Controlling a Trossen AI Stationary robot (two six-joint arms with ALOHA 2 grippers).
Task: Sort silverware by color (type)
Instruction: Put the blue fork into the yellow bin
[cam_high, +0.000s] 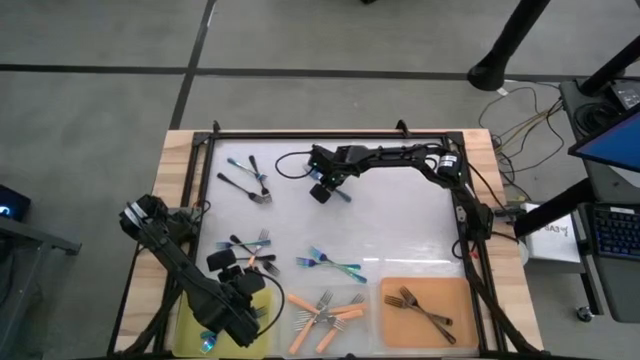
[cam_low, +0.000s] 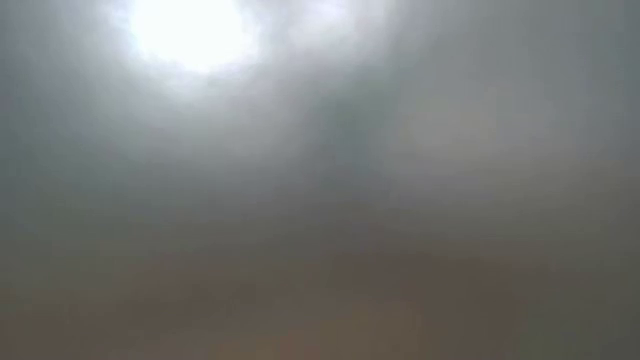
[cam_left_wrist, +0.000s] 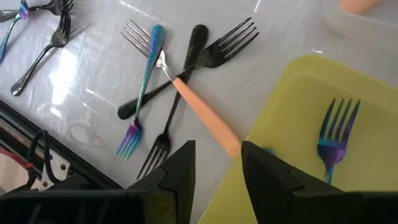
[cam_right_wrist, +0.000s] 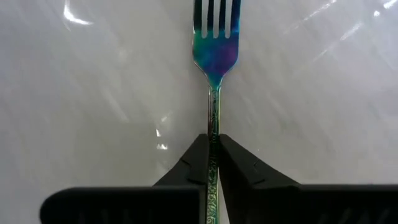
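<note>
The silverware lies in groups on the white table: dark forks (cam_high: 246, 182) at the far left, a mixed pile (cam_left_wrist: 168, 81) of dark, iridescent and orange-handled forks near the left, and iridescent forks (cam_high: 332, 264) in the middle. My right gripper (cam_right_wrist: 213, 138) is at the far middle, shut on one iridescent fork (cam_right_wrist: 216, 56). My left gripper (cam_left_wrist: 217, 165) hangs open above the far edge of the yellow tray (cam_left_wrist: 292, 112), over an orange fork handle (cam_left_wrist: 205, 115). Two iridescent forks lie in that tray. My right gripper pinches the iridescent fork's thin handle (cam_right_wrist: 214, 121) between its two fingers, partway down from the tines. The fingers slant down from above and lie along the handle. The tines point away from the gripper; whether the fork is clear of the table I cannot tell.
Three trays line the near edge: the yellow tray (cam_high: 195, 322), a clear tray (cam_high: 300, 340) with orange-handled forks, and an orange tray (cam_high: 395, 320) with dark forks. A black frame (cam_high: 330, 134) borders the table. The low view shows only haze.
</note>
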